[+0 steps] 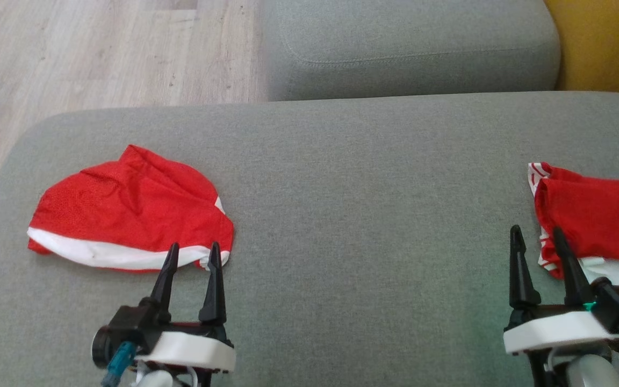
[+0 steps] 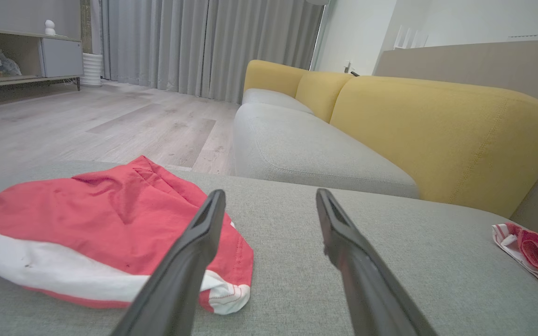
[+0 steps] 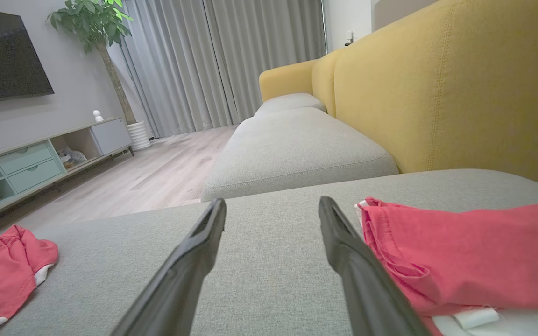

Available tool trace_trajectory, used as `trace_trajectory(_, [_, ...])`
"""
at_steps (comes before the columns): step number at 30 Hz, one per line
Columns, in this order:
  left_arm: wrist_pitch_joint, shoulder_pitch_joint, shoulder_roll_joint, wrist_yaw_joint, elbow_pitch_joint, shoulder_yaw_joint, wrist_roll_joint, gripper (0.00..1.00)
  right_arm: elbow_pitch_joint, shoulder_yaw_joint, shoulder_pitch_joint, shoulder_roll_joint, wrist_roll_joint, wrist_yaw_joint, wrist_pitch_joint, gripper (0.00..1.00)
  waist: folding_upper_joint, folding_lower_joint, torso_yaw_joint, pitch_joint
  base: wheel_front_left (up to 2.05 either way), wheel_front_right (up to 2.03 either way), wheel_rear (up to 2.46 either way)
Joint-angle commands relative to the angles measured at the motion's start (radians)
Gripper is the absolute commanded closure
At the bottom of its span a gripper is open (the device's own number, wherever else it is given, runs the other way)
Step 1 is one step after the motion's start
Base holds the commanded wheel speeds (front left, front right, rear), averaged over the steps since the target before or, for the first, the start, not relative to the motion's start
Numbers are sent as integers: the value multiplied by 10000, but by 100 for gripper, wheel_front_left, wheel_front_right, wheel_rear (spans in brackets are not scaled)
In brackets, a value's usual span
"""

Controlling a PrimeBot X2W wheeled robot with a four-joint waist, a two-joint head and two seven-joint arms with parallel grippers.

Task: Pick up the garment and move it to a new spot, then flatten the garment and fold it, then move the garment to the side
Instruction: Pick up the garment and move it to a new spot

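Garment (image 1: 127, 215): red, white-banded, lying on cushion (image 1: 363, 188), left part. Pile (image 1: 594, 215) of red cloth at cushion's right edge. Left gripper (image 1: 194, 247), right gripper (image 1: 535, 230): over cushion's near side, fingers wide, holding nothing.

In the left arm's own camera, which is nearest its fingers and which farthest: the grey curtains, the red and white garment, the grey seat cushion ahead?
1. The red and white garment: just left of the left fingers.
2. The grey seat cushion: ahead, across a gap.
3. The grey curtains: far back, across the floor.
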Motion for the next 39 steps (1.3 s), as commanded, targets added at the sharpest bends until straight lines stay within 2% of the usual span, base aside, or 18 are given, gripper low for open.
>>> trace_trajectory(1, [-95, -337, 11, 40, -354, 257, -46, 0, -392, 281, -275, -51, 58, -7, -136, 0, -1, 0, 37, -1, 0, 0, 0])
trace_trajectory(5, [-95, -365, 11, 56, -332, 269, -5, 0, -440, 388, -248, -51, 112, -7, -136, 0, -1, 0, 159, -2, 0, 0, 0])
trace_trajectory(10, [-95, -408, 11, 122, -276, 358, 68, 0, -457, 725, -140, -51, 200, -7, -136, 0, -1, 0, 633, -48, 0, 0, 0])
trace_trajectory(24, [-95, -296, 11, 114, -153, 872, 339, 0, -562, 2015, 70, -51, 456, -7, -137, 0, -1, 0, 2617, -282, 0, 0, 0])
trace_trajectory(30, [-95, -246, 10, 76, -84, 878, 394, 0, -595, 2160, 177, -51, 462, -7, -137, 0, -1, 0, 3346, -352, 0, 0, 0])
trace_trajectory(39, [-95, -192, 10, 13, -54, 914, 431, 0, -634, 2212, 243, -51, 559, -7, -137, 0, -1, 0, 3774, -361, 0, 0, 0])
